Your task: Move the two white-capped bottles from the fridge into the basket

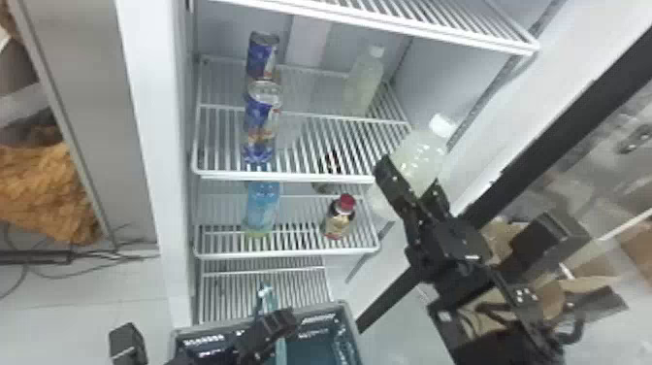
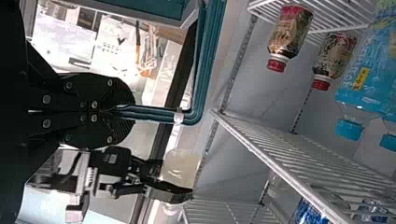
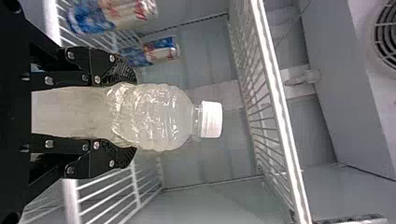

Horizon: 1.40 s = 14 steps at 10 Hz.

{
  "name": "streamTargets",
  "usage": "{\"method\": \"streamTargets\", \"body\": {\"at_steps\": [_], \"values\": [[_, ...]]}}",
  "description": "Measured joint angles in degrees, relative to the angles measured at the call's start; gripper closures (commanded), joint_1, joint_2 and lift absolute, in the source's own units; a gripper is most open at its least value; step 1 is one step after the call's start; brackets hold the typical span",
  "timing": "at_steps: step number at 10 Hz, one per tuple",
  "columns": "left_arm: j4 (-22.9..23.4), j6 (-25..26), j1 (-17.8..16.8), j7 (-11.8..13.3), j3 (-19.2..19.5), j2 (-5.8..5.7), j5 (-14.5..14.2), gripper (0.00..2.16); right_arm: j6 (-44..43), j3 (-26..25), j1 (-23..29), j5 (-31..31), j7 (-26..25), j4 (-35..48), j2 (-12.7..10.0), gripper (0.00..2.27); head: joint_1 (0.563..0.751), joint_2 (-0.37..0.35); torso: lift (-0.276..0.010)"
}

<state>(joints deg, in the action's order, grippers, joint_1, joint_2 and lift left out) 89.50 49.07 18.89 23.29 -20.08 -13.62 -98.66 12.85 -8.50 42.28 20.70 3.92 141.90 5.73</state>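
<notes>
Black two-fingered right gripper: closed in on both sides of a bottle's body, parted only by the bottle's width.
Ribbed black pads: curved, pressed against clear plastic.
White-capped bottle of cloudy, pale yellowish liquid: held off the shelves at the fridge's right side, leaning in the head view; smooth lower down, dimpled and glinting near a rounded shoulder, with a short neck.
White screw cap: round, opaque, finely ridged.
Black two-fingered left gripper: pinched together over a basket handle, almost without a gap.
Teal plastic handle: slim, grooved lengthwise, bent at a rounded corner.
Teal basket with grey rim: below the shelves, at the fridge's front; boxy, with slotted walls.
White wire shelf: barred, with a glossy front rail.
Second white-capped bottle, pale and cloudy: upright at that shelf's back right.
Blue metal cans: in a row on that shelf's left.
Red-capped dark bottle: on the shelf below, right side.
</notes>
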Motion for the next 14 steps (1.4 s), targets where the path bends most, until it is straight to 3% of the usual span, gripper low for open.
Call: {"method": "streamTargets", "body": {"at_steps": [2, 8, 14], "values": [[0.00, -0.04, 0.29, 0.00, 0.29, 0.00, 0.01, 1.16, 9.65, -2.74, 2.42, 0.74, 3.98, 3.58, -0.04, 0.99, 0.695, -0.350, 0.000], [0.00, -0.14, 0.76, 0.00, 0.70, -0.09, 0.12, 1.16, 39.72, -7.91, 7.94, 1.45, 7.53, 18.32, -1.01, 0.99, 0.695, -0.350, 0.000], [0.00, 0.12, 0.24, 0.00, 0.45, -0.05, 0.29, 1.16, 59.75, -8.70, 3.42, 0.77, 9.17, 16.64, -0.72, 0.99, 0.695, -0.350, 0.000]]}}
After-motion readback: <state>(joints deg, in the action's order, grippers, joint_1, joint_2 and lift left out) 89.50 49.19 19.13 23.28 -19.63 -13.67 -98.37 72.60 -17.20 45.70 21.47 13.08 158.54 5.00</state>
